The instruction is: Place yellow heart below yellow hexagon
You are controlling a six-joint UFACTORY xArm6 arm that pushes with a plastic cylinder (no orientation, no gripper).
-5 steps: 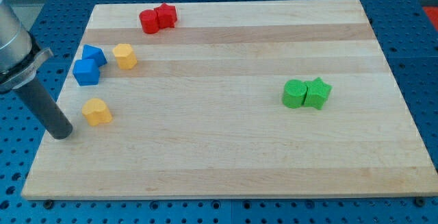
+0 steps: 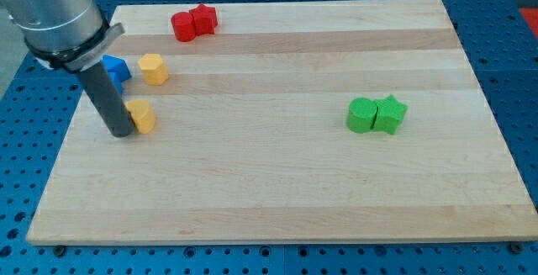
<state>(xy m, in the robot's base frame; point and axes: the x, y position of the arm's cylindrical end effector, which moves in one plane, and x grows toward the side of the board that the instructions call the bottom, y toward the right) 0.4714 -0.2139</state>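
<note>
The yellow heart (image 2: 143, 117) lies on the wooden board at the view's left. My tip (image 2: 123, 132) rests against its left side, touching it. The yellow hexagon (image 2: 154, 69) sits above the heart, slightly to the right, with a gap between them. The rod and arm cover part of the blue blocks behind them.
A blue block (image 2: 117, 68) shows left of the hexagon; a second blue one is hidden behind the rod. Two red blocks (image 2: 193, 22) touch near the board's top edge. A green block (image 2: 362, 114) and green star (image 2: 391, 113) sit together at the right.
My tip has moved right and up the view, reaching the yellow heart. The heart has shifted up and to the right, closer under the hexagon. The rod now hides one blue block.
</note>
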